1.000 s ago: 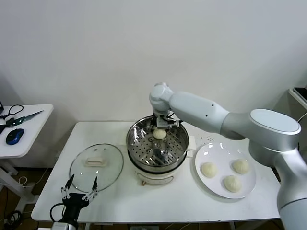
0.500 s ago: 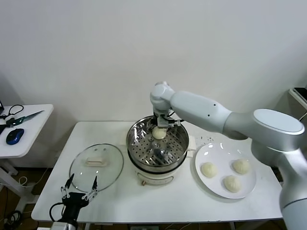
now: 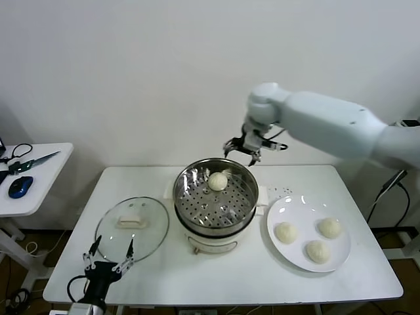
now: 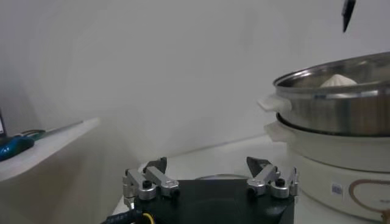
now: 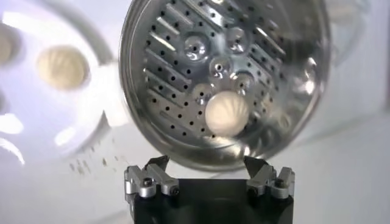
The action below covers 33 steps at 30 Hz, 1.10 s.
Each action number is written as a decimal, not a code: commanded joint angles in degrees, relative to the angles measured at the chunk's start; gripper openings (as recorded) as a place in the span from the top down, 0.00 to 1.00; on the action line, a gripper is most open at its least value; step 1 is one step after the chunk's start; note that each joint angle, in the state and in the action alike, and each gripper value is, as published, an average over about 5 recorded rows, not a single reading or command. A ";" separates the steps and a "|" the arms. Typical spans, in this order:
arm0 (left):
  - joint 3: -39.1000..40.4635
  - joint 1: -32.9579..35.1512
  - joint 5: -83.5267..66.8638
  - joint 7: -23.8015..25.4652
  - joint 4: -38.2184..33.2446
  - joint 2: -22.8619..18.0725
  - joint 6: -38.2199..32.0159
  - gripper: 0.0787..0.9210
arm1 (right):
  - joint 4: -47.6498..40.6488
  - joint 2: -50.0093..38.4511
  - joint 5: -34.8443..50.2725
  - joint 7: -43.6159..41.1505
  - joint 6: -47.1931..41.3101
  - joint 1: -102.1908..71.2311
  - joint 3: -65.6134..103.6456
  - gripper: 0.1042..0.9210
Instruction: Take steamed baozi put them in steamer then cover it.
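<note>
One baozi (image 3: 218,181) (image 5: 226,113) lies on the perforated tray at the back of the steel steamer (image 3: 197,207) (image 5: 286,131). Three more baozi (image 3: 285,231) (image 3: 329,228) (image 3: 317,251) rest on the white plate (image 3: 292,209). My right gripper (image 3: 250,149) (image 5: 206,167) hangs open and empty above the steamer's back right rim. The glass cover (image 3: 113,240) with its cream handle (image 3: 133,222) lies flat on the table left of the steamer. My left gripper (image 3: 109,254) (image 4: 207,168) stands open and empty at the table's front left edge, just in front of the cover.
A side table (image 3: 46,170) at the left carries scissors (image 3: 29,162) and a blue mouse (image 3: 20,186). In the left wrist view the steamer's cream base (image 4: 332,173) stands close on one side. The wall runs right behind the table.
My right gripper let go of the baozi inside the steamer, opened, and rose up and to the right, out of the pot. The baozi stays on the tray. The left arm has not moved.
</note>
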 commanded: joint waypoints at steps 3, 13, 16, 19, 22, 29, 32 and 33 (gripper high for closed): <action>-0.01 0.65 0.06 0.08 -0.32 -0.22 -0.24 0.12 | 8.12 -16.25 23.27 5.52 -28.65 2.09 -8.10 0.12; -0.35 1.62 0.04 0.02 -0.62 -0.51 -0.48 0.12 | 6.05 -20.60 17.05 -1.04 -25.90 -9.10 -8.83 0.12; -0.45 1.89 0.03 -0.01 -0.53 -0.52 -0.60 0.12 | 3.98 -20.31 14.30 -1.82 -25.41 -15.25 -4.44 0.12; -0.49 2.08 0.04 0.00 -0.38 -0.60 -0.66 0.12 | 2.14 -19.26 11.83 -2.09 -24.98 -20.92 0.47 0.12; -0.48 2.25 0.07 -0.01 -0.29 -0.69 -0.51 0.12 | 0.66 -17.57 9.56 -1.64 -24.78 -25.10 4.01 0.12; -0.81 2.71 0.23 -0.01 -0.44 -0.70 -0.39 0.12 | -1.64 -14.21 7.93 -1.11 -24.78 -28.96 7.28 0.12; -0.92 2.86 0.23 -0.03 -0.28 -0.70 -0.49 0.12 | -2.48 -13.47 7.54 -1.02 -24.68 -29.93 8.22 0.12; -0.91 2.89 0.23 -0.03 -0.20 -0.70 -0.52 0.12 | -2.80 -13.22 7.40 -0.95 -24.64 -30.32 8.64 0.12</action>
